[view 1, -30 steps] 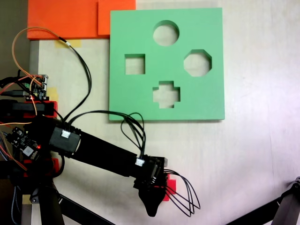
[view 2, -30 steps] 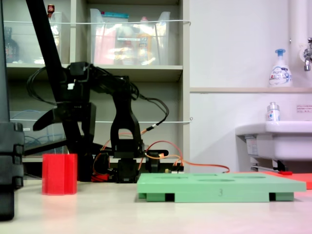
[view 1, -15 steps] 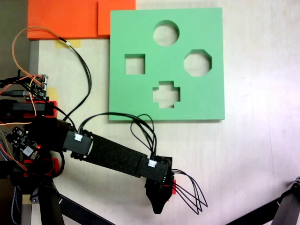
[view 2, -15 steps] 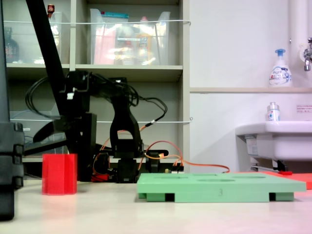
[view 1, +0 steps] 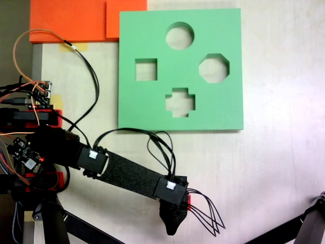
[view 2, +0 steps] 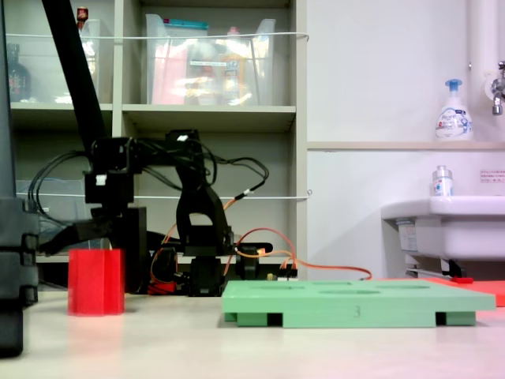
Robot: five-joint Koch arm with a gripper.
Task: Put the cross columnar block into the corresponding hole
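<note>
Hovering over the block (view 2: 95,281), well apart from the board (view 1: 142,107), the gripper (view 1: 173,219) is seen; its jaws are spread apart. An off-centre grasp could topple it.

From above, your end effector (view 1: 173,226) covers nearly all of the red block (view 1: 188,199); you see just a sliver. Its jaws show spread apart in the side view, so you can tell they are open
</note>
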